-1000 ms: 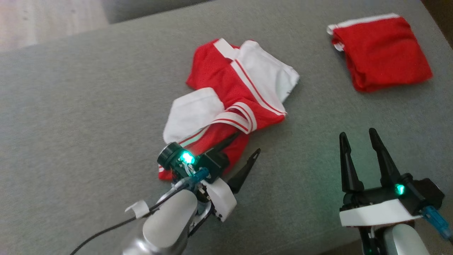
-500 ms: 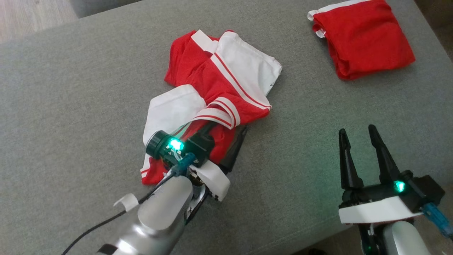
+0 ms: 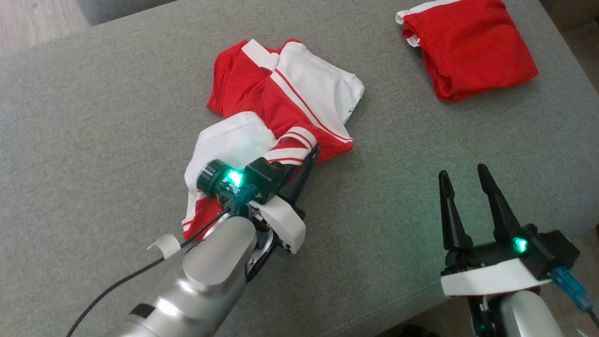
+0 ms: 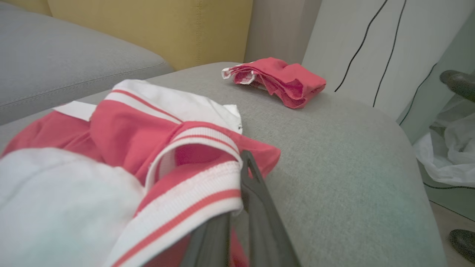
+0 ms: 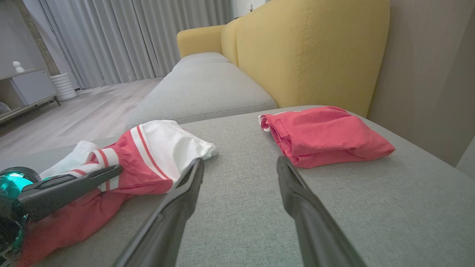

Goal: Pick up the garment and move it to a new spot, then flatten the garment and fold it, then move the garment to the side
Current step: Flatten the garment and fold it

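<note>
Pinching the striped hem [image 4: 196,196] of the crumpled red-and-white garment [image 3: 281,107], the left gripper [image 3: 310,158] is clamped tight on cloth near the middle of the grey cushion [image 3: 93,117]. The right gripper [image 3: 462,173] hangs off to the right with its fingers spread wide and nothing between them. From where I stand, the job now looks like a pull to stretch the cloth out. I'd draw that hem slowly and straight along the cushion, so the rest of the bundle opens out rather than staying crumpled. I'd pull it toward open grey fabric, well away from the folded red garment [image 3: 468,47] at the far right corner, which leaves room for spreading it flat. The free arm looks well placed to catch a second edge once the cloth opens out. How much fabric sits between the closed fingers I can't say, as the hem drapes over them in the left wrist view. The garment's near end is hidden behind the left wrist in the head view. I can't tell whether it is a shirt or shorts.
</note>
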Robot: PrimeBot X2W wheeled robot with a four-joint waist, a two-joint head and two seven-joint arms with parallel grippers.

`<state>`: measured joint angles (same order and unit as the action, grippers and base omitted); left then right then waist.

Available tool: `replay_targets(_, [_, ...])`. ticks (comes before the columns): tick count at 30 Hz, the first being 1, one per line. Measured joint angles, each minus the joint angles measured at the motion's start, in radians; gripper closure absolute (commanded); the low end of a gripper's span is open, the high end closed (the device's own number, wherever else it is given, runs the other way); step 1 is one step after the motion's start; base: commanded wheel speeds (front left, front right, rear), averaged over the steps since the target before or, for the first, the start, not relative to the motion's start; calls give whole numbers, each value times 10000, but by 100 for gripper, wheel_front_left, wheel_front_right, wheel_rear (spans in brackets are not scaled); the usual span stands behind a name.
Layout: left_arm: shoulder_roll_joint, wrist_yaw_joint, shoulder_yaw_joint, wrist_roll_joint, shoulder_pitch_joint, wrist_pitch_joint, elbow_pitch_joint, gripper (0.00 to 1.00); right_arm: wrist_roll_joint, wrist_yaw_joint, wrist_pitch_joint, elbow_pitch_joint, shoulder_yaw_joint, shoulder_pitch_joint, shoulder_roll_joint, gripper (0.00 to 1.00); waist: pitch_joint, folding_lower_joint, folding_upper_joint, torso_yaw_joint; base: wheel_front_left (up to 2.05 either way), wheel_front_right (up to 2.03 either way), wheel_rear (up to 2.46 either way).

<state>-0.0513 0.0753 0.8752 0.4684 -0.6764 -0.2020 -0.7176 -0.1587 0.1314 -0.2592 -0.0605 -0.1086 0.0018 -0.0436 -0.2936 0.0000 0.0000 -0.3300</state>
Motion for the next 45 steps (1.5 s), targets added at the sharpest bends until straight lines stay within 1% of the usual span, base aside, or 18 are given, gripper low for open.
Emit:
replay_targets(1, [0, 0, 0, 0, 0, 0, 0, 100, 0, 0, 0, 0, 0, 0, 0, 0, 0, 0, 0, 0, 0, 0, 0])
replay_targets(3, [0, 144, 104, 128, -102, -52, 38, 100, -8, 0, 0, 2, -40, -47, 0, 0, 40, 0, 0, -16, 0, 0, 0])
replay_targets(6, [0, 295, 320, 265, -678, -105, 174, 100, -88, 0, 0, 2, -79, -123, 0, 0, 168, 0, 0, -9, 0, 0, 0])
replay_targets(11, [8, 410, 297, 320, -2939, -119, 433, 100, -119, 0, 0, -54, -146, -101, -2, 0, 625, 0, 0, 35, 0, 0, 0])
replay_targets(15, [-2, 495, 44, 813, -4635, -92, 533, 100, -111, 0, 0, -171, -190, -19, -2, 0, 1122, 0, 0, 70, 0, 0, 0])
replay_targets(19, [-305, 499, 38, 1684, -5774, 42, 1127, 100, -67, 0, 0, -178, -2, 333, -2, 0, 1645, -1, 0, 173, 0, 0, 0])
replay_targets(21, [-497, 499, 67, 2265, -6158, 90, 1572, 100, 38, 0, 0, -178, 150, 546, -8, 0, 1827, -2, 0, 355, 0, 0, 0])
replay_targets(23, [-825, 571, 75, 2642, -6317, 132, 1900, 100, 142, 0, 0, -174, 238, 687, -6, 0, 1955, -1, 0, 622, 0, 0, 0])
replay_targets(26, [-1480, 571, 71, 3279, -5875, 174, 2276, 100, 228, 0, 0, -113, 380, 755, -6, 0, 2099, -2, 0, 1086, 0, 0, 0])
replay_targets(28, [-2019, 569, 35, 3638, -5017, 174, 2518, 100, 280, 0, 0, 15, 491, 747, -4, 0, 2146, -2, 0, 1413, 0, 0, 0])
replay_targets(32, [-3037, 378, -44, 4661, -2171, 157, 2709, 100, 385, 0, 0, 136, 694, 756, -4, 0, 2134, 0, 0, 2020, 0, 0, 0])
replay_targets(35, [-3645, 194, -17, 5143, 87, 52, 2709, 100, 550, 0, 0, 188, 826, 757, -4, 0, 2023, 0, 0, 2388, 0, 0, 0])
replay_targets(38, [-3845, 56, -90, 5586, 1555, -167, 2541, 100, 673, 0, 0, 268, 984, 755, -2, 0, 1813, 0, 0, 2681, 0, 0, 0])
replay_targets(41, [-3802, 33, -343, 5645, 1966, -330, 2117, 98, 826, 0, 0, 263, 989, 738, -2, 0, 1600, 0, 0, 2921, 0, 0, 0])
replay_targets(42, [-3772, 27, -472, 5645, 1968, -387, 1992, 60, 861, 0, 0, 263, 984, 730, -2, 0, 1539, 0, 0, 2980, 0, 0, 0])
replay_targets(43, [-3703, -8, -667, 5645, 1970, -410, 1879, 2, 888, 0, 0, 263, 984, 711, -2, 0, 1490, 1, 0, 3032, 0, 0, 0])
replay_targets(44, [-3574, -115, -905, 5643, 1977, -458, 1795, 0, 888, 0, 0, 263, 984, 704, -2, 0, 1450, 1, 0, 3077, 0, 0, 0])
replay_targets(45, [-3402, -201, -1212, 5630, 2023, -470, 1778, 0, 888, 0, 0, 263, 984, 705, -2, 0, 1421, 1, 0, 3113, 0, 0, 0])
